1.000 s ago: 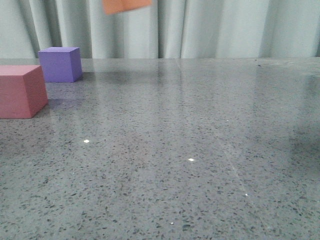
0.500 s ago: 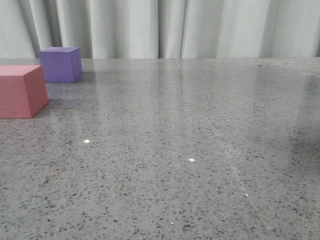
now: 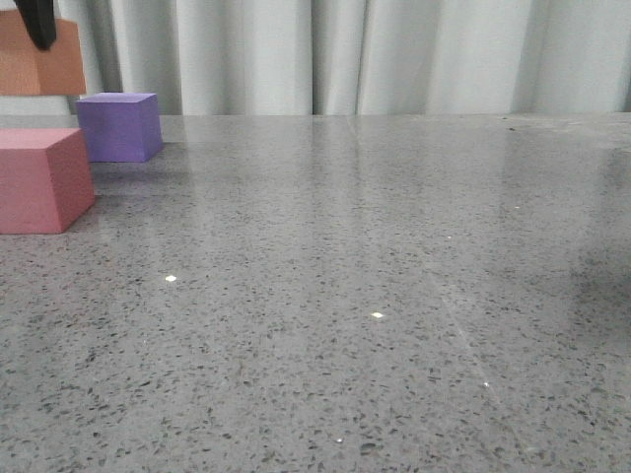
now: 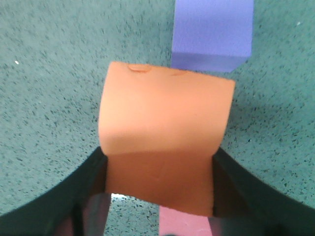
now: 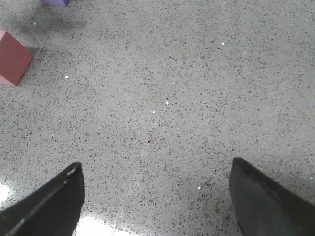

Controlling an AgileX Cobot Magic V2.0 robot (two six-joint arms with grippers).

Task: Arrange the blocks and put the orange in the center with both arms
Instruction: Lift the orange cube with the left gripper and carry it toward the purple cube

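My left gripper (image 4: pixel 160 196) is shut on the orange cube (image 4: pixel 165 128) and holds it in the air. In the front view the orange cube (image 3: pixel 39 67) hangs at the far left, above the other blocks, with a black fingertip (image 3: pixel 39 22) on it. The purple cube (image 3: pixel 119 126) stands at the back left; the pinkish-red cube (image 3: pixel 41 180) stands in front of it. Both show under the orange cube in the left wrist view: purple (image 4: pixel 212 34), pinkish-red (image 4: pixel 184 222). My right gripper (image 5: pixel 156 196) is open and empty above bare table.
The grey speckled tabletop (image 3: pixel 375 296) stretches to the right of the blocks. A pale curtain (image 3: pixel 394 54) hangs behind the table's far edge. The pinkish-red cube (image 5: pixel 12 58) and a purple corner (image 5: pixel 55 2) show in the right wrist view.
The orange cube was at the top middle a second ago, went out of view, and now hangs at the far left above the pinkish-red and purple cubes.
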